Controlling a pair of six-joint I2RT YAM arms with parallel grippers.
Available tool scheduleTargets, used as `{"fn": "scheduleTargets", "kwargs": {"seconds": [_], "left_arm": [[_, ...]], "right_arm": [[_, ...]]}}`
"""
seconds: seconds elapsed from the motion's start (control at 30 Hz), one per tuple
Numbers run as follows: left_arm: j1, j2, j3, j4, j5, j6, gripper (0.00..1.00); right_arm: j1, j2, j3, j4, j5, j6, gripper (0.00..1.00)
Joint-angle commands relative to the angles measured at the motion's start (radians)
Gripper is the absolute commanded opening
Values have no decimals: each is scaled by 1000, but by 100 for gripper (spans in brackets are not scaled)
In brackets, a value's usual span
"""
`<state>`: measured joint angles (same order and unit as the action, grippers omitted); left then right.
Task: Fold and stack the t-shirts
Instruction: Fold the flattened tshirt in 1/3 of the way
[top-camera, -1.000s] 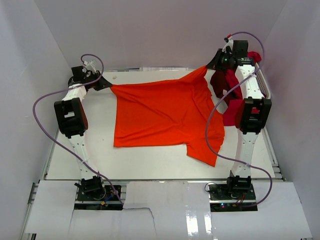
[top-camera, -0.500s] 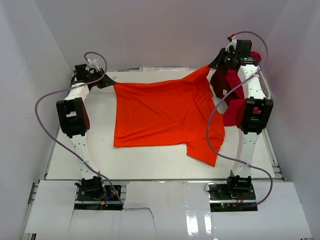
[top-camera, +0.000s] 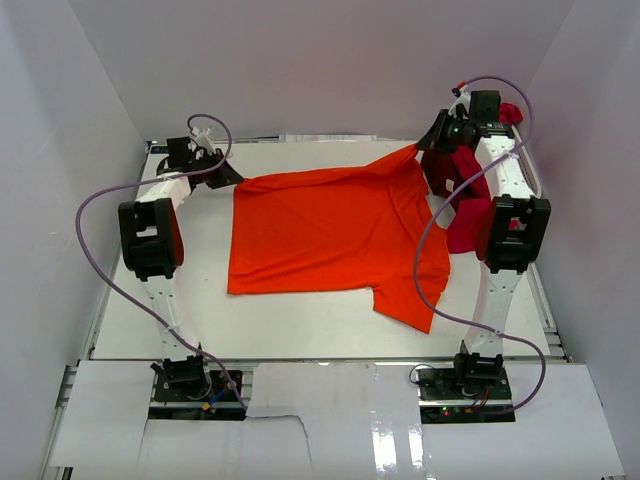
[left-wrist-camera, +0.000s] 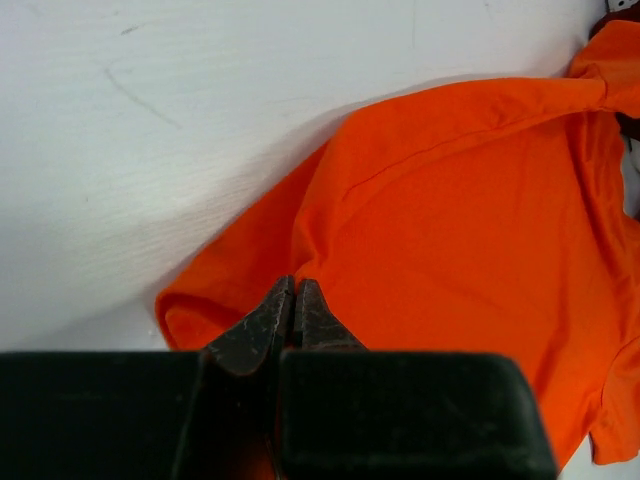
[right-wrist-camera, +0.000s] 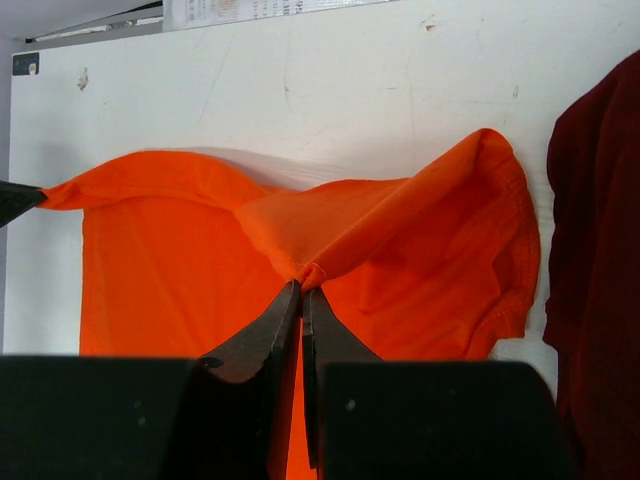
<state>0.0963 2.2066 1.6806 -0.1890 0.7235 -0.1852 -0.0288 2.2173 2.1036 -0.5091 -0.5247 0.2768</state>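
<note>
A bright orange t-shirt (top-camera: 330, 235) lies spread on the white table, its far edge lifted at both corners. My left gripper (top-camera: 236, 180) is shut on the shirt's far-left corner (left-wrist-camera: 300, 270). At the far right my right gripper (top-camera: 422, 148) is shut on the other corner (right-wrist-camera: 312, 272), the cloth bunched at its tips. A sleeve (top-camera: 418, 290) hangs toward the near right. Dark maroon (top-camera: 442, 168) and crimson red (top-camera: 462, 228) t-shirts hang in a heap at the right, behind the right arm. The maroon one (right-wrist-camera: 595, 250) also shows at the right wrist view's edge.
A white laundry basket (top-camera: 522, 165) stands at the far right, partly hidden by the right arm and the red shirts. White walls close in the table (top-camera: 190, 310) at the back and both sides. Purple cables loop beside each arm.
My left gripper has moved right and a little toward me with the shirt's corner, so the far edge now sags more. The right gripper has barely shifted.
</note>
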Motion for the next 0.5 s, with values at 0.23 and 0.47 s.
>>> {"fn": "scheduleTargets", "kwargs": {"seconds": [0.23,0.47], "left_arm": [[10,-234,-202,77,-90,36,0],[10,-231,-211,88,-88,36,0]], "right_arm": [[0,-169,-97,0,6,-34,8],[1,-217,-175,-9,8,-41,8]]}}
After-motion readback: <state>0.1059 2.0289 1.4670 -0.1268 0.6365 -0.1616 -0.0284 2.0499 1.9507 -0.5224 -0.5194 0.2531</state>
